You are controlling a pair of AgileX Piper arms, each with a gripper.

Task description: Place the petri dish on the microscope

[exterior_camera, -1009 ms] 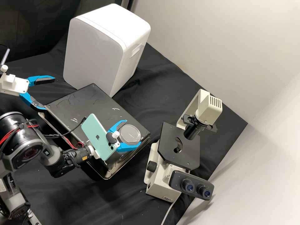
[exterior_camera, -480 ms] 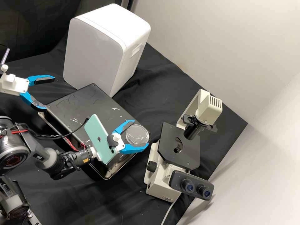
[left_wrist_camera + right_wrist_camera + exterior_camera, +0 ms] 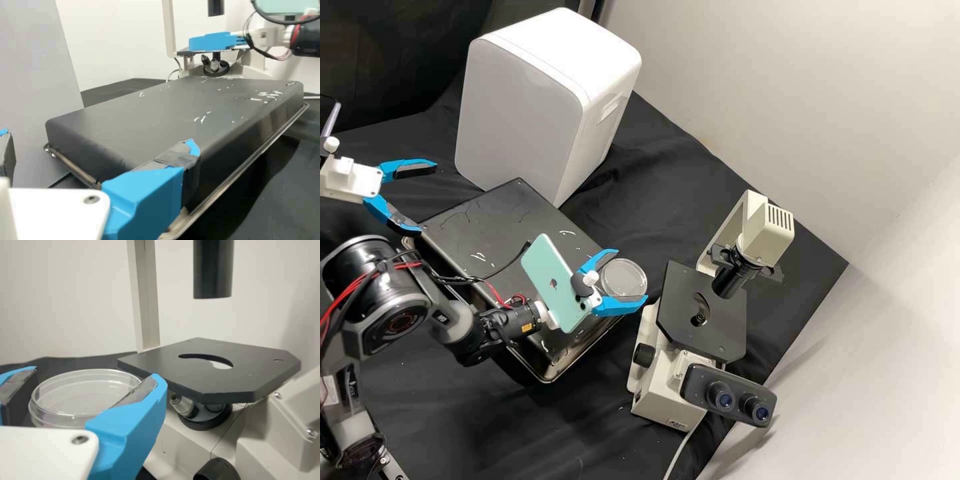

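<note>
- At the left edge of the counter [image 3: 693,180] you see the left gripper [image 3: 420,198]. Its jaws are wide apart and hold nothing. One blue finger is beside the left corner of the dark box [image 3: 500,230].
- The dark box is flat and lies on a metal tray [image 3: 550,373] in the middle of the counter. There are small white marks on its top.
- Behind the box, towards the back edge of the counter, stands a tall white case [image 3: 547,93].
- The right gripper [image 3: 625,280] is just past the right corner of the box. Its jaws are clamped on the petri dish [image 3: 621,273], one finger on each side of the rim. The dish is clear, level and lifted off the counter.
- A mint green phone [image 3: 553,283] is fixed on this wrist.
- The microscope [image 3: 673,393] stands near the right edge of the counter. The dish is just beside the left edge of its black stage [image 3: 710,327], not over it.
</note>
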